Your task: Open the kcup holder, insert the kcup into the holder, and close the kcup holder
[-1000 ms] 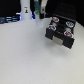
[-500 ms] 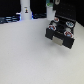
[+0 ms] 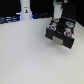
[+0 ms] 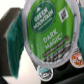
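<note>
The kcup [image 4: 47, 25] fills the wrist view, its green lid reading Green Mountain Dark Magic. My gripper [image 4: 44, 35] is shut on it, with one teal finger [image 4: 8, 33] showing at each side of the pod. Beyond the kcup, other pods [image 4: 44, 71] sit in round slots of the tray. In the exterior view the black kcup holder [image 3: 61, 31] stands at the back on the exterior view's right. Its tray is slid out, with the pale front handle [image 3: 60, 43] toward the camera. My gripper [image 3: 59, 11] hangs just above the holder's back end.
A tall white bottle-shaped thing [image 3: 24, 10] stands at the back on the exterior view's left. The white table [image 3: 25, 55] spreads in front of the holder. Dark clutter lines the back edge.
The arm has carried the kcup toward the exterior view's right, from near the white bottle-shaped thing to above the holder. The holder has not moved.
</note>
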